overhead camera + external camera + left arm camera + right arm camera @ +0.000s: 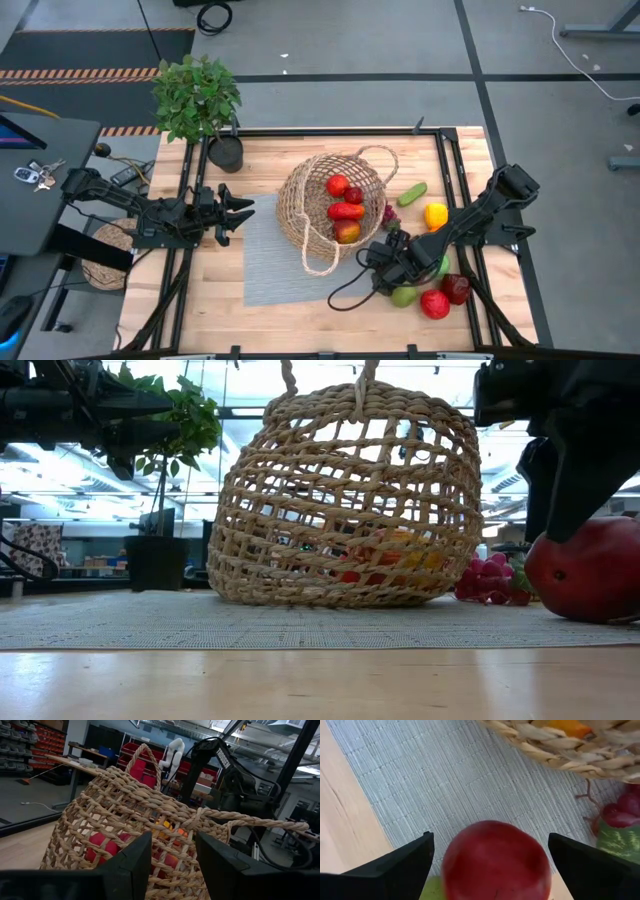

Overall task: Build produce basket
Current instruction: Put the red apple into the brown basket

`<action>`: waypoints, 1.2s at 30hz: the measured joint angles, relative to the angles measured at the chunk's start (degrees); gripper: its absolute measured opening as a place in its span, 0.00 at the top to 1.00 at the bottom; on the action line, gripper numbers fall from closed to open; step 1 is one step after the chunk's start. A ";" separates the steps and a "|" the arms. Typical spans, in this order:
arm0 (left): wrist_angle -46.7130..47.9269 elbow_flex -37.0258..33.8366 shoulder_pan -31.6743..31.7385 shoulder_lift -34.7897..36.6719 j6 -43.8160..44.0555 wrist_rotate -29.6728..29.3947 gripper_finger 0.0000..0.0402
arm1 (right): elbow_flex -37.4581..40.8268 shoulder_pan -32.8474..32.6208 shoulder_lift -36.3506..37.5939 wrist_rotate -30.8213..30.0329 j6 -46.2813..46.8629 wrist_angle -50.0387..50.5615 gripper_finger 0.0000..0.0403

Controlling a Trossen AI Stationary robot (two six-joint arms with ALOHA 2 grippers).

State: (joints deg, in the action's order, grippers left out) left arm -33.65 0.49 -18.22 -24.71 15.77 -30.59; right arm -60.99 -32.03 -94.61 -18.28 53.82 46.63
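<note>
Woven wicker basket (330,205), table centre, upright on a grey mat (270,260), holding red and orange produce. Right gripper (490,865) at its 5 o'clock, fingers wide apart around a red apple (495,862), contact unclear. Left gripper (237,212) at 9 o'clock, parted, empty.

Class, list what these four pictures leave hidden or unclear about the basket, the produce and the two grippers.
- Basket contents: low view, the wicker weave screens them; only red and orange patches show.
- Red apple: right wrist view, the frame edge cuts off its lower part; contact with the open right gripper is unclear.
- Left gripper: left wrist view, finger bases cut off below.
</note>
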 joint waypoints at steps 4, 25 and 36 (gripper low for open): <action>0.00 0.00 -0.01 0.00 0.01 0.00 0.60 | 0.08 -0.28 0.00 0.12 0.00 0.61 0.01; 0.00 0.00 0.00 -0.01 0.00 0.00 0.60 | 5.50 -0.85 0.58 1.03 -2.92 -4.42 0.10; 0.00 0.00 0.00 -0.02 0.00 0.00 0.60 | -3.96 1.69 0.33 0.39 -4.46 10.00 0.12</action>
State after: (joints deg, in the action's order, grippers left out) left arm -33.65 0.49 -18.22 -24.73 15.77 -30.59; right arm -64.95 -30.33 -94.28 -17.89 49.36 56.62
